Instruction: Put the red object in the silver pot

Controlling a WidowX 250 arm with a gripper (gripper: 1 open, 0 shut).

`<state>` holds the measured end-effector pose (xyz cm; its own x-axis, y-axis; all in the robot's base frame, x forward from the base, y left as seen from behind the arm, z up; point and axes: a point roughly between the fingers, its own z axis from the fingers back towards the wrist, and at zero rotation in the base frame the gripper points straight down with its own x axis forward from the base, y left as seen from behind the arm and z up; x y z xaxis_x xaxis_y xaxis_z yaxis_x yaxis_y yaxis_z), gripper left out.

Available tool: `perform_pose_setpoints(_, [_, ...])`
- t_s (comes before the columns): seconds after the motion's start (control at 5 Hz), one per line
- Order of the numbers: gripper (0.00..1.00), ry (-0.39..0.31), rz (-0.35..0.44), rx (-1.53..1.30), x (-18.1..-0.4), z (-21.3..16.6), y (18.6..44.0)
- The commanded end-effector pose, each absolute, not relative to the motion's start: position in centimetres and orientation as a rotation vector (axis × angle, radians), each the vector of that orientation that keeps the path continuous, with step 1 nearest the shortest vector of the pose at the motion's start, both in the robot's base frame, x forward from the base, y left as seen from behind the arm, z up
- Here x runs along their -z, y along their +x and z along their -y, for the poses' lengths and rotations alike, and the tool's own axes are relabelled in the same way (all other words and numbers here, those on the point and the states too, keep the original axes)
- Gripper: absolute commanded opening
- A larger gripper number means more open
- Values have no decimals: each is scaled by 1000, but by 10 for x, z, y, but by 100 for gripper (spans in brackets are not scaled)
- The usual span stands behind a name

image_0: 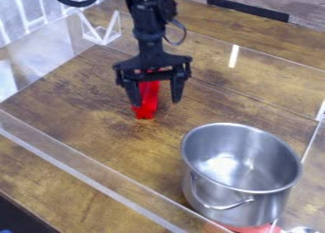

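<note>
The red rectangular block (146, 101) is elongated, bright red and uniform in colour. It lies on the wooden tabletop (76, 99), its long axis running roughly from 12 to 6 o'clock. The black parallel-jaw gripper (151, 96) is positioned over the block, jaws spread, partly covering its upper portion. The stainless-steel pot (241, 174), with rolled rim and wire loop handle, stands apart from the block at its 4 o'clock.
</note>
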<state>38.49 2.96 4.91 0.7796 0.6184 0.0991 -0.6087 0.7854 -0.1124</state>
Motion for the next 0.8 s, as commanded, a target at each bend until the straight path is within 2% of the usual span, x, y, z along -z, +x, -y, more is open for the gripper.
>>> perform_pose_setpoints(0.0, [100, -75, 139, -680, -35, -52, 391])
perform_pose_setpoints(0.2, [100, -75, 136, -707, -39, -49, 398])
perform_pose_setpoints(0.4, [0, -72, 130, -729, -42, -47, 403])
perform_pose_setpoints(0.6, [0, -62, 112, -721, -56, -47, 395])
